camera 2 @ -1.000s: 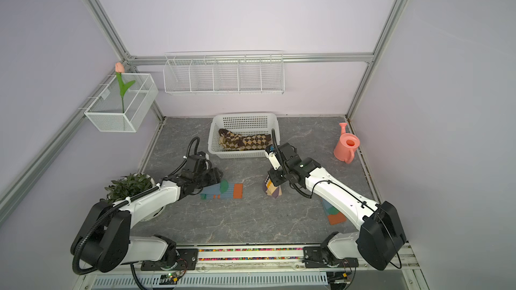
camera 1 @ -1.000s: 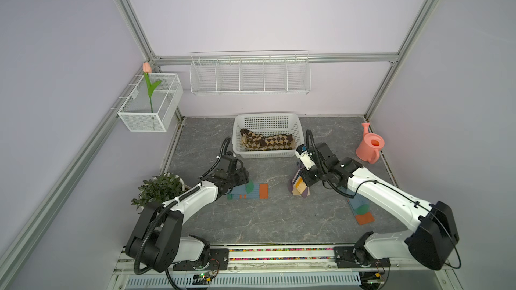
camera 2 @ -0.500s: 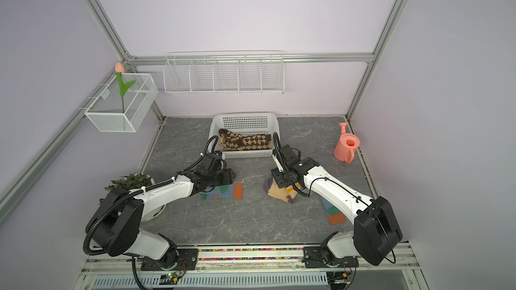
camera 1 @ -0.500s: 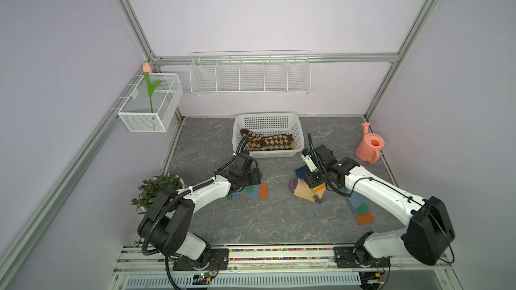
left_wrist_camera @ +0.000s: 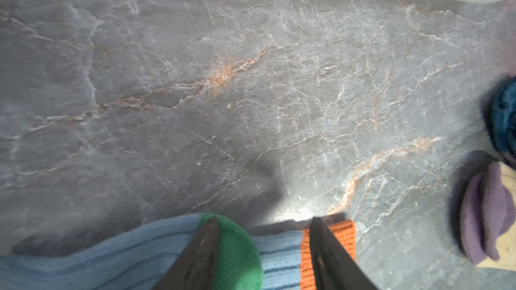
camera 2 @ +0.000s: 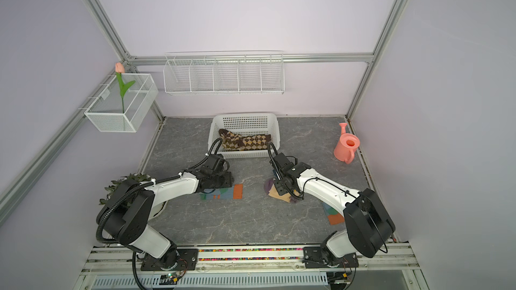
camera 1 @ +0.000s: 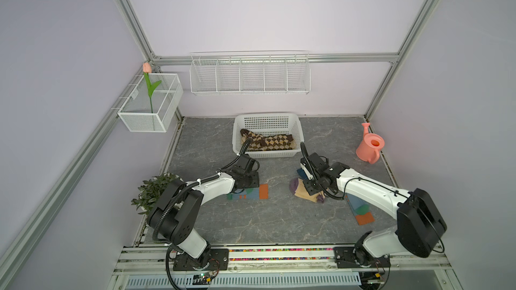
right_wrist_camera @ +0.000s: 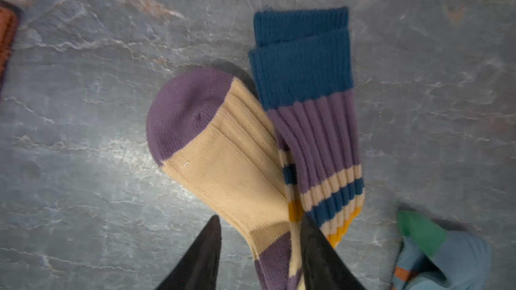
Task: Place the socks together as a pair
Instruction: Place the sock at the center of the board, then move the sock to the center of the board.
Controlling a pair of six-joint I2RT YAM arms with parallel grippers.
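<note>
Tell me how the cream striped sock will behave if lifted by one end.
Probably floppy: the cream striped sock lies bent and limp. Likely light, being soft ribbed knit. Unlikely to slip; the ribbing looks grippy.

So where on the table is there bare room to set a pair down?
Bare: the front strip between the blue sock, striped socks and the rail; the back left corner beside the basket. Crowded: the middle, where those socks lie.
</note>
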